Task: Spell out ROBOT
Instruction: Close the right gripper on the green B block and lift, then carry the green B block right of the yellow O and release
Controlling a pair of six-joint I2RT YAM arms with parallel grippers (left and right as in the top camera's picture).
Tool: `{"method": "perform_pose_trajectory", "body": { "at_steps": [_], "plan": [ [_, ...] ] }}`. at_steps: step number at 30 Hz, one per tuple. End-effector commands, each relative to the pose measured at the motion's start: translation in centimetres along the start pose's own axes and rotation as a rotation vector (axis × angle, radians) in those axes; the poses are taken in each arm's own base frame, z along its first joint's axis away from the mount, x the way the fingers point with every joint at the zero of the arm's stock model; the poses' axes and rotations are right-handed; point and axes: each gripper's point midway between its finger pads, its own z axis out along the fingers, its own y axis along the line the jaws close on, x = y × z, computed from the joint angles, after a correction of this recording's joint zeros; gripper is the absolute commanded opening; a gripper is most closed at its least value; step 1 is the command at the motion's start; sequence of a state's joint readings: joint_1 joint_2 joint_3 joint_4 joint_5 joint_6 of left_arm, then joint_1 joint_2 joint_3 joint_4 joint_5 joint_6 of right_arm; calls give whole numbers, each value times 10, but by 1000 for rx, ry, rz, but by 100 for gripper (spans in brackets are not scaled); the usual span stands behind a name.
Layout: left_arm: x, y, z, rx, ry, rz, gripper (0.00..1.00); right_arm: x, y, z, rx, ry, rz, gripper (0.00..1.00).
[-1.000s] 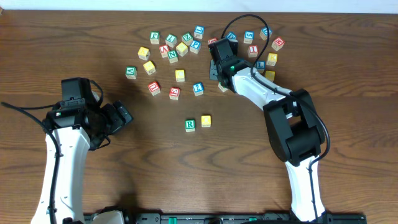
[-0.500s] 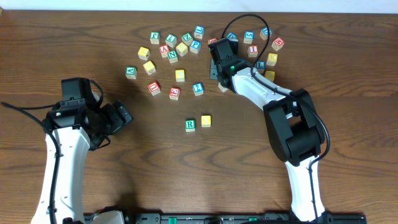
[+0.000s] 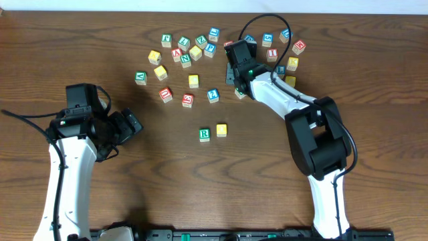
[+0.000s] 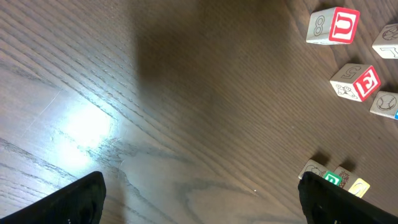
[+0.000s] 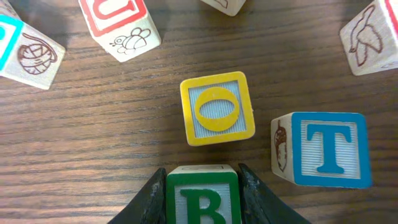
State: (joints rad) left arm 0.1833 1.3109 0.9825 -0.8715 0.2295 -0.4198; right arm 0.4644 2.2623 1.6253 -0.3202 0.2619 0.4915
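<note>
Dark wood-grain tabletop (image 3: pixel 267 174) carries everything. At the left, the left gripper (image 4: pixel 202 196) hangs spread wide over bare wood, holding nothing. Near the top middle, the right gripper (image 5: pixel 202 180) is narrowed onto the white-faced wooden cube with a green B (image 5: pixel 203 202), with a finger against each side. The yellow-faced wooden O cube (image 5: pixel 217 107) and the blue T wooden cube (image 5: pixel 323 149) lie close by. Mid-table, the green R wooden cube (image 3: pixel 204 134) sits just beside another yellow-faced cube (image 3: pixel 221 130).

Overhead view. Robot arms (image 3: pixel 67 161): two. Table (image 3: pixel 374 100): one. Letter cubes (image 3: pixel 193 81): about twenty-seven visible, exact total uncertain where the right arm covers some.
</note>
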Motion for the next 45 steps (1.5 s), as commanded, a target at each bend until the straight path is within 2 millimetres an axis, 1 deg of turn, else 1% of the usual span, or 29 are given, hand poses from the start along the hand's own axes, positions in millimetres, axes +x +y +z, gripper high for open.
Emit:
{"method": "perform_pose_trajectory", "body": {
  "at_steps": [1,3,7,10,13,18,23,28,30,32,35,37,39,42,45],
  "plan": [
    [-6,0,-5,-4,-24,-5,98,-17,7,-18,-11,-42,4,29],
    [-6,0,-5,-4,-24,-5,98,-16,7,-19,-10,-39,1,27],
    [-6,0,-5,-4,-24,-5,98,-13,8,-19,-9,-32,-3,30],
    [-6,0,-5,-4,-24,-5,98,-10,6,-19,-2,-20,-7,26],
    [-6,0,-5,-4,-24,-5,98,-9,5,-19,2,-14,-9,25],
    [-6,0,-5,-4,-24,-5,97,-13,6,-23,-4,-24,-6,27],
    [-6,0,-5,-4,-24,-5,98,-25,9,-37,-20,-52,3,27],
    [-6,0,-5,-4,-24,-5,97,-41,9,-64,-35,-80,12,26],
    [-6,0,-5,-4,-24,-5,98,-45,10,-76,-45,-78,12,26],
    [-6,0,-5,-4,-24,-5,98,-43,12,-87,-69,-57,8,26],
    [-6,0,-5,-4,-24,-5,97,-29,17,-107,-118,26,-11,24],
    [-6,0,-5,-4,-23,-5,98,-9,18,-121,-141,116,-31,23],
    [-6,0,-5,-4,-23,-5,98,14,15,-132,-137,214,-54,23],
    [-6,0,-5,-4,-24,-5,98,45,6,-139,-86,330,-93,25],
    [-8,-1,-5,0,-31,-4,98,71,3,-139,-51,409,-131,25]
  ]
}}
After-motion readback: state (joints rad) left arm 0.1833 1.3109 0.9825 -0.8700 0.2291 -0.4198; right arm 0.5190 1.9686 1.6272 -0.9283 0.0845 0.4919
